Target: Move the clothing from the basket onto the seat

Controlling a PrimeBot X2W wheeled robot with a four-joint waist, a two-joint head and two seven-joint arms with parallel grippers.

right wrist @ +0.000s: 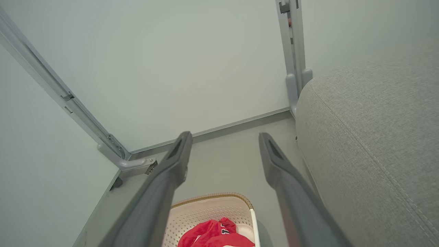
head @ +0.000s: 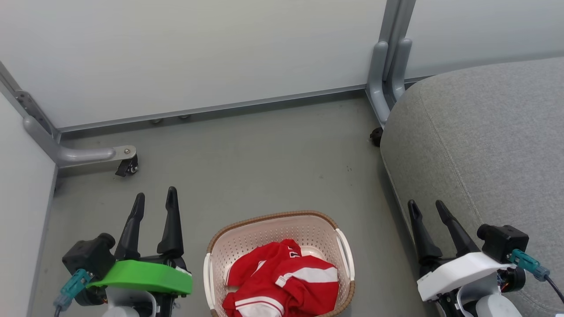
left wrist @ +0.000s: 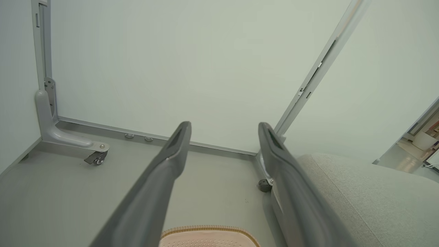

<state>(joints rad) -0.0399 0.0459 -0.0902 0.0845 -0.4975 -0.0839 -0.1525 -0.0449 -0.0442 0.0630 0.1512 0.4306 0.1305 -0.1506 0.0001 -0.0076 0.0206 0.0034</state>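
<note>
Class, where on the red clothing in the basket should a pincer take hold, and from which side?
Likely the clothing at its bunched far fold, from above: the basket walls it in on every side, and that fold stands up.

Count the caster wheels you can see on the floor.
2. The left caster sits under the grey bracket foot; the right caster sits beside the far corner of the seat. Others may be hidden behind the seat.
</note>
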